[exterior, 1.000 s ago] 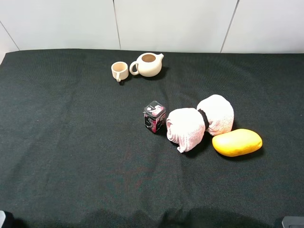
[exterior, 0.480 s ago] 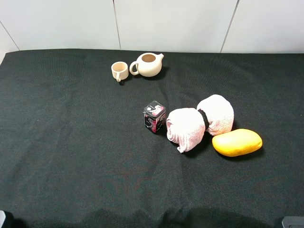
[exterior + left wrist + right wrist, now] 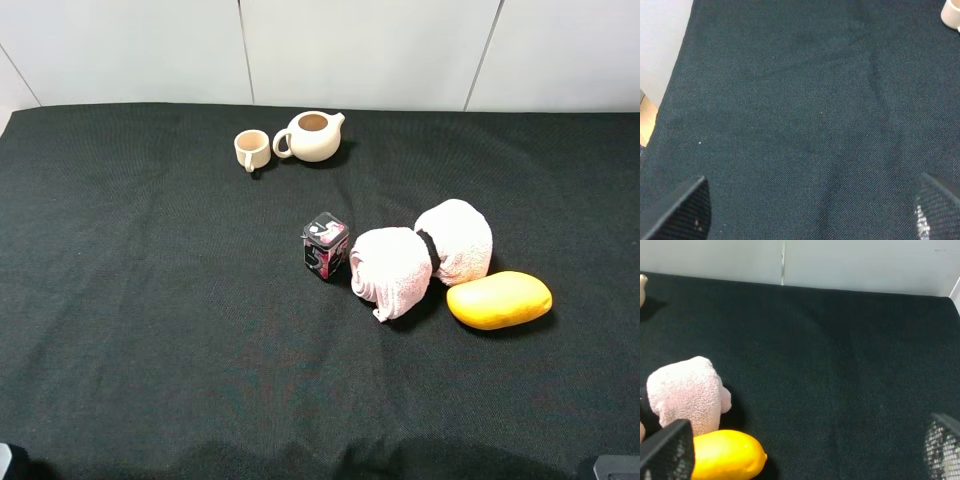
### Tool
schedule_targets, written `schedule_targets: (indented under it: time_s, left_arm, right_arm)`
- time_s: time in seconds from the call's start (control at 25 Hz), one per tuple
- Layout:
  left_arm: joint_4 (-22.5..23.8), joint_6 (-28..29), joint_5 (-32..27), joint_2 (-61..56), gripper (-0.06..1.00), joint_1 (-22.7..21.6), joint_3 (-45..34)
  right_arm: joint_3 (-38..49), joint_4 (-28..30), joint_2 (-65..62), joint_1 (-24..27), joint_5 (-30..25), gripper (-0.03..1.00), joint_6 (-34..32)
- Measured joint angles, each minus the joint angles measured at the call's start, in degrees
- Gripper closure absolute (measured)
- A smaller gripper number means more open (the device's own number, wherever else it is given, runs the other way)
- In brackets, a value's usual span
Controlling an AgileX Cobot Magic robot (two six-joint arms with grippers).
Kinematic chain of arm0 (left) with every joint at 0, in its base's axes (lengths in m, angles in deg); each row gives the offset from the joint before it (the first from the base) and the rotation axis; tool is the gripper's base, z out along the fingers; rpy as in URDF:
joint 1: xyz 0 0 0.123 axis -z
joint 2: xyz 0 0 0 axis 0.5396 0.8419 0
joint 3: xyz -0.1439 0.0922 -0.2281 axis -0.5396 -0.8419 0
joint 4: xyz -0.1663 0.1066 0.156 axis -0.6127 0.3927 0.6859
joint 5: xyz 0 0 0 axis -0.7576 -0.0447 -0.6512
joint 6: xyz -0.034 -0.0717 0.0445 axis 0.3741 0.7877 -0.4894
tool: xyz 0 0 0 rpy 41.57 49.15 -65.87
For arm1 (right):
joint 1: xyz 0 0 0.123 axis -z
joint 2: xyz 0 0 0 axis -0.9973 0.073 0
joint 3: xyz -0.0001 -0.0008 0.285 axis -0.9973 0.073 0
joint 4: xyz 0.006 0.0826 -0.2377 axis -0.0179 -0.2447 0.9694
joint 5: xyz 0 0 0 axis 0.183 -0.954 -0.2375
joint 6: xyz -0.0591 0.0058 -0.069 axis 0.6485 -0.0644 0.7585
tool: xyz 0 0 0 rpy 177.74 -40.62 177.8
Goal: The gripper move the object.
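Both grippers, left gripper (image 3: pixel 810 212) and right gripper (image 3: pixel 805 452), stand with jaws spread wide (only fingertips show), holding nothing. The object (image 3: pixel 326 245) sits centre frame on the dark cloth (image 3: pixel 150 300), touching the pink towels (image 3: pixel 420 255); a mango (image 3: pixel 498 300) lies lower right.

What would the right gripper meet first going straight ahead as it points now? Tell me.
Probably nothing but the black cloth: the line between its fingertips looks free. The mango and pink towel lie off to one side.
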Motion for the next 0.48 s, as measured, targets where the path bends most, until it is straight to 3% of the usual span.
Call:
schedule_targets:
  time_s: [0.48]
  left_arm:
    - [0.0, 0.0, 0.0, 0.0, 0.10, 0.0, 0.0]
  right_arm:
    - [0.0, 0.0, 0.0, 0.0, 0.0, 0.27, -0.1]
